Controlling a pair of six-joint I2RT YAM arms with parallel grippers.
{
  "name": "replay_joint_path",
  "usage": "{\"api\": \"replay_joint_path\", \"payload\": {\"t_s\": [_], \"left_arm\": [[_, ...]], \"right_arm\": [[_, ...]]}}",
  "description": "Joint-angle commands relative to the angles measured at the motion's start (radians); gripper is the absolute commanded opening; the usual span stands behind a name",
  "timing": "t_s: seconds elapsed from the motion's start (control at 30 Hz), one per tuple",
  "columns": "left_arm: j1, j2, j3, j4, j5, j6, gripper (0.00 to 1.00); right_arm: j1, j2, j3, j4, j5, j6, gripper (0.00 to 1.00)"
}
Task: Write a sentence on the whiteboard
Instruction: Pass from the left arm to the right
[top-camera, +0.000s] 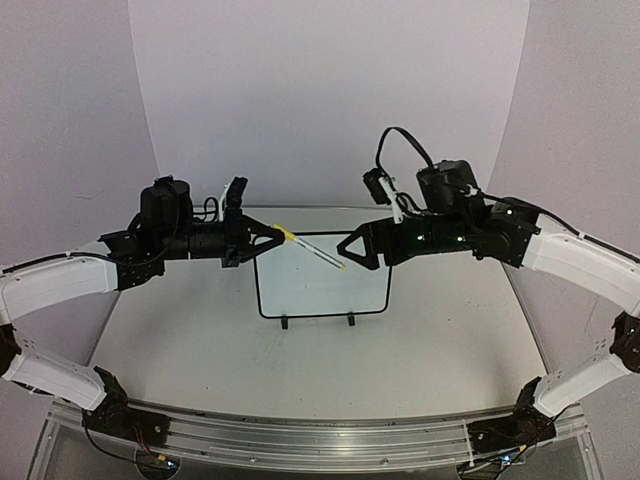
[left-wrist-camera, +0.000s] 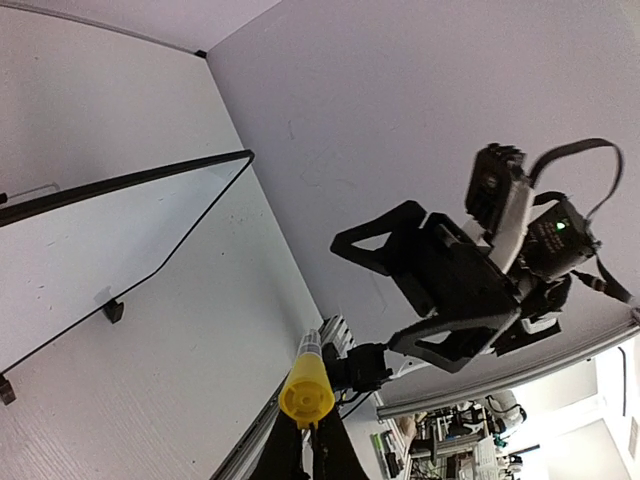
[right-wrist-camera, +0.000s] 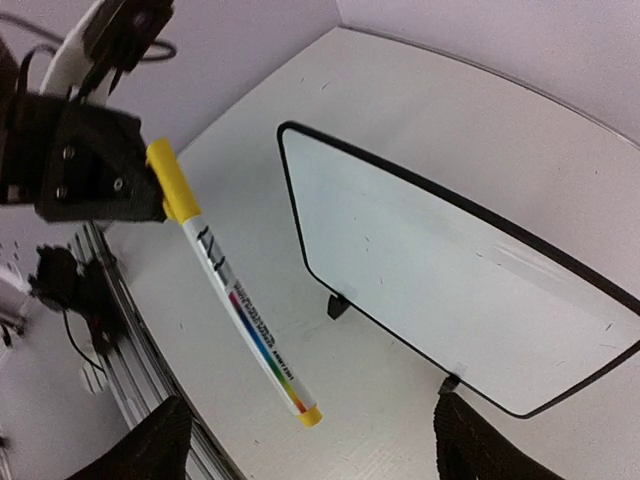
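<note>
White paper backdrop (top-camera: 330, 100) curves down behind a pale matte table (top-camera: 450, 340), and the whiteboard (top-camera: 320, 290) stands near the middle of it on two small black feet (top-camera: 286, 322). It is a glossy white panel in a thin black frame with rounded corners. No writing shows on it, only a few specks.

Your left gripper (top-camera: 272, 235) is clamped on the marker (top-camera: 315, 250) at its yellow cap (right-wrist-camera: 170, 180), holding it in the air in front of the board. The barrel is a slim, smooth white cylinder with a rainbow stripe and a small yellow plug at the far end. Your right gripper (top-camera: 348, 252) is open, fingers spread wide. The plug end hangs between them and touches neither.

This looks like the uncapping step. To do it well:
- Line the right fingers square across the barrel, past the plug and onto the printed section.
- Close firmly, since the plastic looks slick and round and will likely roll or slip under a light pinch.
- Pull straight along the marker's axis, away from the left gripper, not sideways.
- Keep both arms above the board's top edge, because it is light and could tip.
</note>
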Motion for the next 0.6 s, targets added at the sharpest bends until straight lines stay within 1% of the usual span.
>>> {"api": "replay_joint_path", "payload": {"t_s": [0.0,0.13,0.23,0.43,0.57], "left_arm": [[0.001,-0.062,-0.032,0.221,-0.042,-0.064,0.00],[0.003,-0.079,-0.058,0.325,-0.018,-0.100,0.00],[0.002,-0.083,-0.066,0.354,-0.007,-0.115,0.00],[0.002,-0.086,-0.097,0.406,-0.007,-0.136,0.00],[0.002,-0.078,-0.127,0.497,-0.008,-0.171,0.00]], "right_arm": [[-0.050,-0.090,-0.154,0.367,-0.080,0.296,0.86],[-0.051,-0.094,-0.266,0.668,-0.142,0.476,0.87],[-0.051,-0.070,-0.297,0.823,-0.202,0.552,0.88],[-0.050,-0.024,-0.274,0.947,-0.294,0.605,0.86],[-0.050,0.003,-0.245,0.979,-0.342,0.627,0.84]]}}
